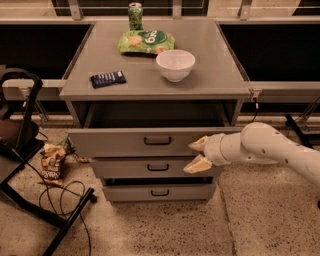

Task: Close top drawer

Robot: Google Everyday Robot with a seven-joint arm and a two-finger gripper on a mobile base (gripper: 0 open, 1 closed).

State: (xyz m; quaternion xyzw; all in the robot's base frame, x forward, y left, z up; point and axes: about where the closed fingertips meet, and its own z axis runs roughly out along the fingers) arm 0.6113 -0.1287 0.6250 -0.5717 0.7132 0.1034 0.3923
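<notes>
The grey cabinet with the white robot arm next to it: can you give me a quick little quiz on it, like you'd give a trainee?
1. True or false: the wide grey top drawer with the dark loop handle is fully shut.
2. Where is the cream two-finger gripper? A) by the left end of the top drawer's front B) by its right end, fingers spread C) reaching inside it
3. Fill in: the thing farthest back on the grey cabinet top is a green ____.
Key: 1 false, it stands pulled out; 2 B; 3 can.
</notes>
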